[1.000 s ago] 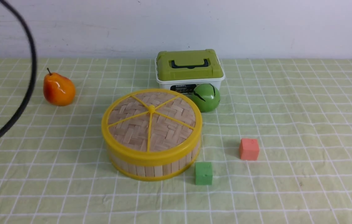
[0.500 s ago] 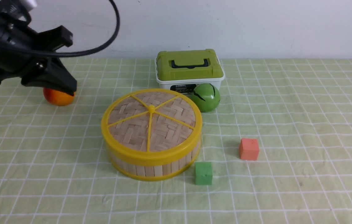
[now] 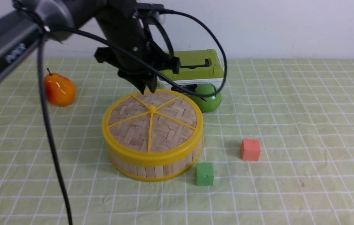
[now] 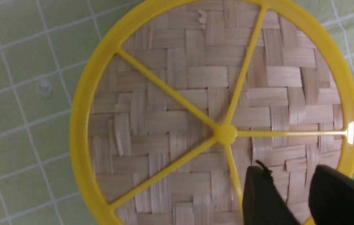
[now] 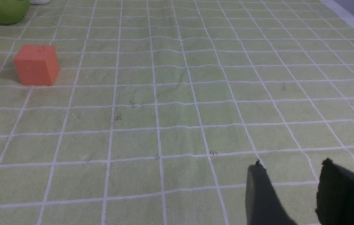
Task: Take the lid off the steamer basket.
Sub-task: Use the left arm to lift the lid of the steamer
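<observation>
Hovering stage, nothing lifted yet. Left gripper [image 3: 147, 90] hangs over the middle of the lid [image 3: 152, 122], tips above the weave near the knob. In the left wrist view the jaws are parted with a clear gap and nothing between them, sitting over the weave just off to one side of the central knob.

Lid is still seated flat on the steamer basket [image 3: 152, 170], which stands mid-counter [image 3: 289, 109] with the green cube just beside its near right wall.

Done: approach, more or less. Left, as I read it: drop onto the central knob, close, lift clear, set the lid down.

Right gripper [image 5: 291, 164] is also parted and empty, low over bare cloth and well away from the basket.

Count:
- lid: one
- steamer basket: one
- pear [image 3: 58, 90]: one, far left
- white box with green lid [image 3: 192, 65]: one, behind the basket
- green striped ball [image 3: 208, 98]: one, in front of the box
- orange cube [image 3: 250, 150]: one
- green cube [image 3: 204, 174]: one
</observation>
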